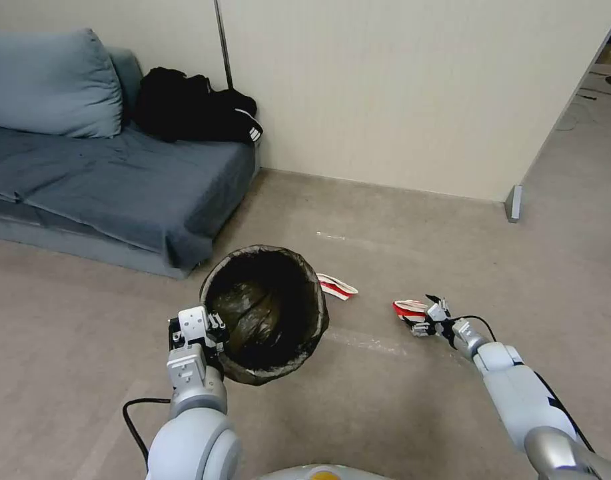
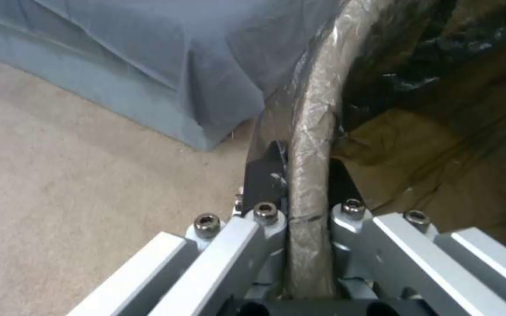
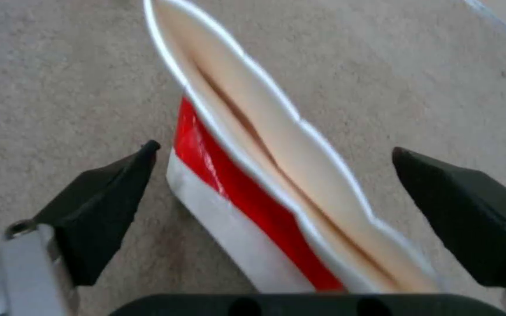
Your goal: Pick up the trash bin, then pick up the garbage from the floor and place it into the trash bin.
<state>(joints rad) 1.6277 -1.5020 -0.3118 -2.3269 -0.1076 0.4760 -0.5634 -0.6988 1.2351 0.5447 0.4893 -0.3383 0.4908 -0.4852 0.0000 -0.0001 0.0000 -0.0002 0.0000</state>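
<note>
Left gripper [image 1: 215, 333]: nearest to me, my metal fingers are clamped on the rim of the trash bin [image 1: 265, 313], one outside the wall and one inside; my left wrist view shows the rim [image 2: 312, 145] squeezed tight between the two black pads.
Trash bin: round, bucket-shaped, tilted with its mouth toward my head camera, lined with a crinkled dark bag folded over the rim; it sits just in front of the sofa's corner.
Right gripper [image 1: 422, 319]: low over the floor to the right of the bin, jaws spread wide on either side of a crushed cup [image 1: 409, 309] and not pressing it.
Right wrist view: my two black, wedge-shaped fingertips [image 3: 112, 197] stand apart with the flattened cup [image 3: 276, 193] between them, its pale inside and white folded lip showing, a glossy red band along one side.
Head view: a second crushed cup [image 1: 336, 286], red and white like the first, lies just beside the bin's right side.
Counts: two cups, one bin, two grippers.
Floor [image 1: 418, 233]: beige, short-piled carpet.
Sofa [image 1: 118, 180]: blue-grey cloth, one cushion [image 1: 52, 83] and one black bag [image 1: 195, 107] on it; my left wrist view shows its draped cover [image 2: 165, 70] hanging beside the bin.
</note>
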